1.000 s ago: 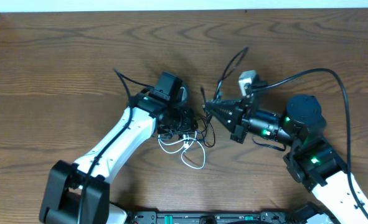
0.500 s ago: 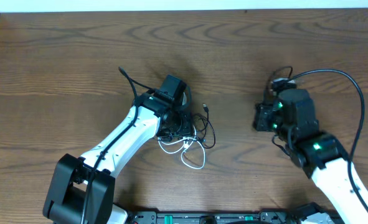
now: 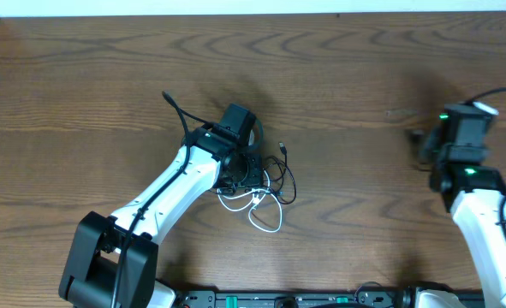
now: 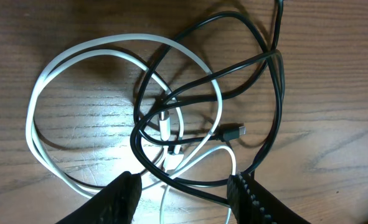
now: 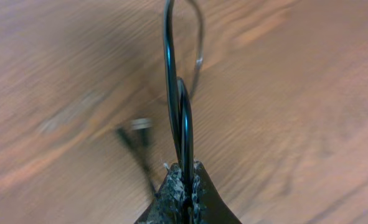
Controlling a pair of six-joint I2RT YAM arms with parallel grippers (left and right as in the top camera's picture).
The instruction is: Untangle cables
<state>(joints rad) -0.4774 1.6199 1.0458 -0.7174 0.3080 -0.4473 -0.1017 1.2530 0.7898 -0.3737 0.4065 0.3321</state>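
Observation:
A white cable (image 4: 31, 118) and a black cable (image 4: 274, 106) lie looped through each other on the wooden table, also shown in the overhead view as the white cable (image 3: 265, 224) and the black cable (image 3: 287, 184). My left gripper (image 4: 187, 199) is open, low over the tangle (image 3: 244, 175), with black and white strands running between its fingers. My right gripper (image 5: 185, 177) is shut on a thin black cable loop (image 5: 170, 74) and sits far right (image 3: 424, 145), well apart from the tangle.
A small black plug (image 4: 236, 132) lies inside the loops. Another plug end (image 3: 283, 147) points up from the tangle. The table's back edge (image 3: 253, 13) meets a white wall. Bare wood lies between the two arms.
My right arm has drawn back from beside the tangle to the far right, its jaws shut on a black loop. The left arm has barely moved.

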